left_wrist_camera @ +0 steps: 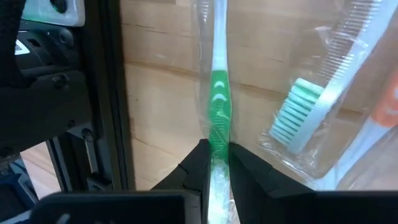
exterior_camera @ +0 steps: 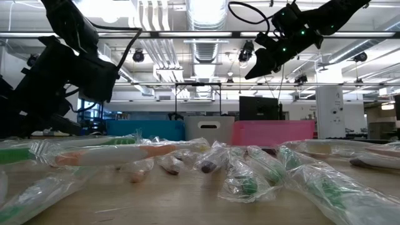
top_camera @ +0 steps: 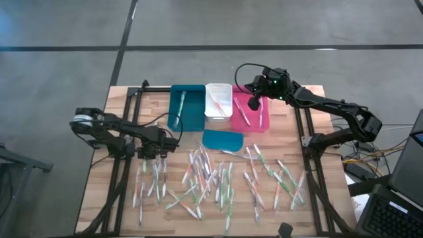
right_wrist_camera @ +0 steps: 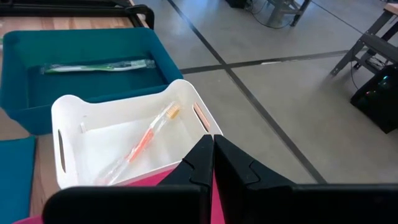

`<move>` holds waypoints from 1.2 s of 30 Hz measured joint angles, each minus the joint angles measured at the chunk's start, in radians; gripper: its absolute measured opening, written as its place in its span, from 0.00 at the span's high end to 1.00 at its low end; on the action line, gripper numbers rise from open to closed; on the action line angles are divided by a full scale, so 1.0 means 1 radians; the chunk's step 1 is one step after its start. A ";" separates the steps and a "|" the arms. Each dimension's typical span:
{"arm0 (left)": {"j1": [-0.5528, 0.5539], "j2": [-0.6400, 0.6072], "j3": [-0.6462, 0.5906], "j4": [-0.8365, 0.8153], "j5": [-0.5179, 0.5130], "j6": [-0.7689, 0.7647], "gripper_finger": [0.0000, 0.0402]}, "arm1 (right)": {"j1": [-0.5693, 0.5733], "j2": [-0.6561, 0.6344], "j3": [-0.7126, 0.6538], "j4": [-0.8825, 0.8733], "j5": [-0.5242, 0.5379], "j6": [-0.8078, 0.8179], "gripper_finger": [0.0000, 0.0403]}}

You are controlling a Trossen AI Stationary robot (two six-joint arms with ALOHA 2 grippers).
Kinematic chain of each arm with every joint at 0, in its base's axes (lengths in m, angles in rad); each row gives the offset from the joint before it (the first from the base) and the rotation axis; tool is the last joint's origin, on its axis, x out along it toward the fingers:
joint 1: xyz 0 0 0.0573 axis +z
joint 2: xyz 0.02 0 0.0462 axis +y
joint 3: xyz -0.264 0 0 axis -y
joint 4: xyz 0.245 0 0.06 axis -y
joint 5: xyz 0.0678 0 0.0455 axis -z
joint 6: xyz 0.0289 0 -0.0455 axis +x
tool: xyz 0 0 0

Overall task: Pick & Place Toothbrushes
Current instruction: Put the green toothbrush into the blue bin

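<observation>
Dozens of wrapped toothbrushes (top_camera: 218, 178) lie scattered across the front half of the wooden table (top_camera: 310, 218), and down at the left side the left gripper (top_camera: 156, 151) is low over the pile. Its wrist view tells the story: the two dark fingers (left_wrist_camera: 200, 163) are pinched on the handle of a green-and-white toothbrush (left_wrist_camera: 219, 106) in its clear wrapper, which lies lengthwise on the wood. Just beside it, another wrapped brush with a pale green head (left_wrist_camera: 297, 112) lies at an angle.

Up at the back of the table, three bins stand in a row: teal bin (top_camera: 187, 106), white bin (top_camera: 219, 100), pink bin (top_camera: 250, 114). The teal one holds a green brush (right_wrist_camera: 99, 66), the white one an orange brush (right_wrist_camera: 146, 140), and the pink one carries a couple of its own. A flat teal lid-like piece (top_camera: 222, 139) rests on the table just in front of the bins.

Over on the other side, the right gripper (top_camera: 254, 102) hangs above the pink bin, its fingers (right_wrist_camera: 200, 163) pressed together with nothing between them.
</observation>
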 joint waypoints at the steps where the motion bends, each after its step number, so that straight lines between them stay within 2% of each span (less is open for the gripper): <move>1: 0.000 0.000 0.001 -0.001 0.000 0.000 0.87 | 0.000 0.000 0.000 0.000 0.000 0.000 0.98; 11: 0.001 -0.008 0.045 -0.042 0.002 0.030 0.87 | 0.000 0.000 0.000 0.000 0.000 0.000 0.98; 16: 0.005 -0.040 0.099 -0.174 0.004 0.045 0.87 | 0.000 0.000 0.000 0.000 0.000 0.000 0.98; 19: 0.008 -0.072 0.147 -0.262 -0.039 0.038 0.87 | 0.000 0.000 0.000 0.000 0.000 0.000 0.98; 25: 0.026 -0.151 0.250 -0.253 -0.257 0.038 0.87 | 0.000 0.000 0.000 0.000 0.000 0.004 0.98; 30: 0.057 -0.193 0.348 -0.189 -0.562 0.085 0.87 | 0.000 0.000 0.000 -0.001 0.000 0.009 0.98; 33: 0.077 -0.201 0.398 -0.085 -0.755 0.221 0.87 | 0.000 0.000 0.000 -0.009 0.000 0.011 0.98; 36: 0.103 -0.201 0.432 0.084 -0.877 0.431 0.87 | 0.000 0.000 0.000 -0.015 0.000 0.011 0.98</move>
